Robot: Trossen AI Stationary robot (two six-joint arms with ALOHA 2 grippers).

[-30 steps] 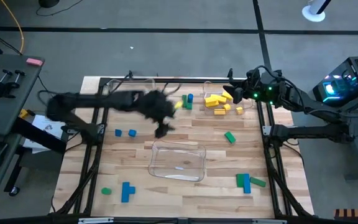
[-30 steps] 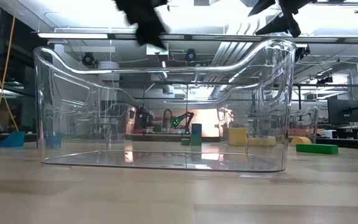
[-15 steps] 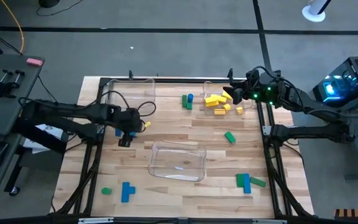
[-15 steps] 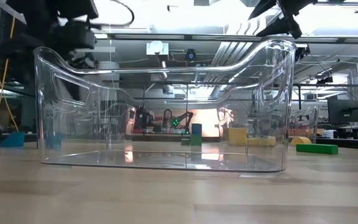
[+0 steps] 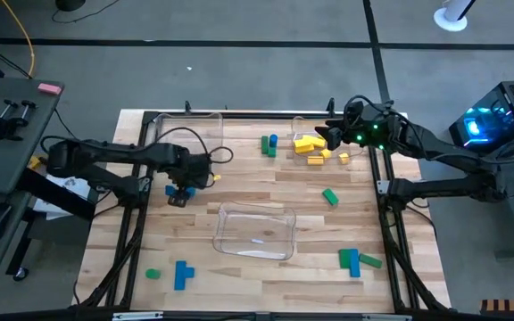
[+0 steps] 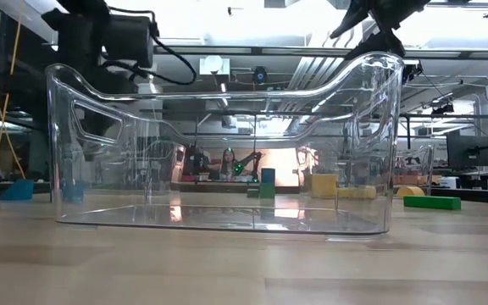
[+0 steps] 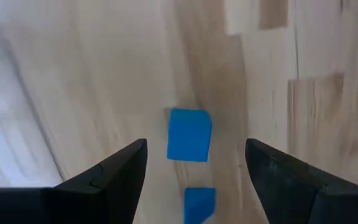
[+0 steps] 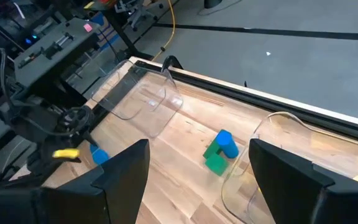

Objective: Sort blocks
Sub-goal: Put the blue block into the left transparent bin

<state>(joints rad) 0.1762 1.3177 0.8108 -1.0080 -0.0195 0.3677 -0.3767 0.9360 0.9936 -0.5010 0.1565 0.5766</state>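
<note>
My left gripper (image 5: 178,196) is open and points down over two blue blocks near the table's left side. In the left wrist view one blue cube (image 7: 189,134) lies between my fingertips and a second blue block (image 7: 199,203) lies closer in; I touch neither. My right gripper (image 5: 331,135) hangs open above the far right tray (image 5: 353,157), which holds several yellow blocks (image 5: 310,146). A green and a blue block (image 5: 268,144) stand together on the far middle of the table. More green and blue blocks (image 5: 353,260) lie near the right front, and others (image 5: 182,274) near the left front.
A clear tray (image 5: 255,229) stands in the middle of the table and fills the low view (image 6: 227,144). Another clear tray (image 5: 186,130) sits at the far left corner. A lone green block (image 5: 330,196) lies on the right of the centre. Bare wood shows between these.
My left arm has swung fast from the table's middle toward its left edge and is still moving, pointing down, over the two blue blocks. No block has moved.
</note>
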